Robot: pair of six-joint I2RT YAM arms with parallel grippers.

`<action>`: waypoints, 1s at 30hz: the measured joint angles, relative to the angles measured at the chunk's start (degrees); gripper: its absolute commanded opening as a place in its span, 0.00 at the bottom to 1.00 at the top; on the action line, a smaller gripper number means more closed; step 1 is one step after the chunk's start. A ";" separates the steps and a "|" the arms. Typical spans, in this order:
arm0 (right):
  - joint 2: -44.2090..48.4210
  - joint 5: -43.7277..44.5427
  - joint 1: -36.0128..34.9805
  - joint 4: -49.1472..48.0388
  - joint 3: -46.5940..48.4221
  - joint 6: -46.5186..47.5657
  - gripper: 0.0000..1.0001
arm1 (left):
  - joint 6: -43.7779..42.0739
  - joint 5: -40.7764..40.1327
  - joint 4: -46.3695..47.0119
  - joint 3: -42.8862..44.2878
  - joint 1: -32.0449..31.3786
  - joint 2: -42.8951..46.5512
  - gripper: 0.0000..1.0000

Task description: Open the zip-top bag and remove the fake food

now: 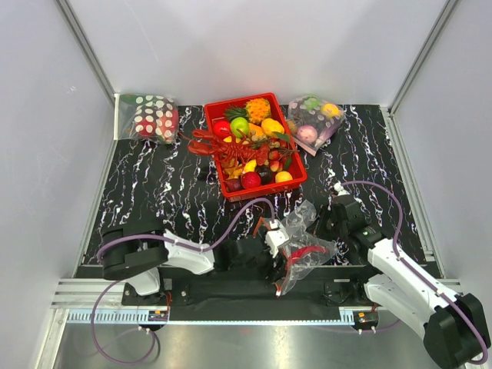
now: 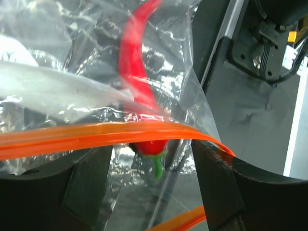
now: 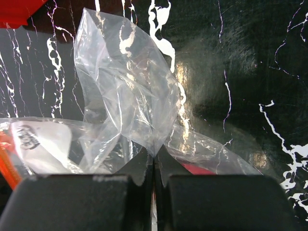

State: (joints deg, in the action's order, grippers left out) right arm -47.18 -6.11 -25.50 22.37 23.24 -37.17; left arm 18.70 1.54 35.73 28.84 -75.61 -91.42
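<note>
At the near edge of the black marbled table (image 1: 154, 192), two arms meet over one zip-top bag (image 1: 304, 250). The left gripper (image 2: 151, 187) stands spread, the bag's orange zip strip (image 2: 96, 134) running across both of its fingers (image 2: 86, 187). One red chili (image 2: 137, 72), green stem down, lies inside the clear plastic between them. The right gripper (image 3: 154, 168) is pressed together, pinching a crumpled fold of the bag, with one white label (image 3: 43, 144) showing to its left. Farther back sits one red basket (image 1: 265, 188) heaped with fruit, a single red lobster (image 1: 219, 146) sprawled over its left rim. Two more bags lie along the far edge: a white-dotted red bag (image 1: 154, 115) and a clear bag of round fruits (image 1: 314, 121).
</note>
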 measured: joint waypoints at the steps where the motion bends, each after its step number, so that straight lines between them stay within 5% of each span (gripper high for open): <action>1: 0.04 0.00 0.00 0.02 0.00 0.00 0.00 | 0.09 -0.07 -0.02 0.72 -0.11 -0.74 0.73; 9: 1.29 0.00 0.00 0.31 -0.02 0.00 0.00 | 0.37 -3.13 -3.65 6.27 -0.81 -5.60 0.66; 12: 1.51 0.00 0.00 0.28 -0.02 0.00 0.00 | 0.59 -4.57 -5.25 7.56 -0.96 -5.99 0.44; 18: 1.51 0.02 0.00 0.28 -0.02 -0.02 0.00 | 0.74 -6.38 -7.26 8.74 -0.96 -6.43 0.27; 30: 0.35 2.67 0.00 0.20 0.11 0.17 0.00 | 3.08 -9.38 -16.79 1.99 -1.29 7.69 0.25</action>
State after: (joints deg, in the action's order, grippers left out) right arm -46.83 -3.44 -25.50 22.57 23.35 -36.99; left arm 21.78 -7.84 18.94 30.83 -76.90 -83.72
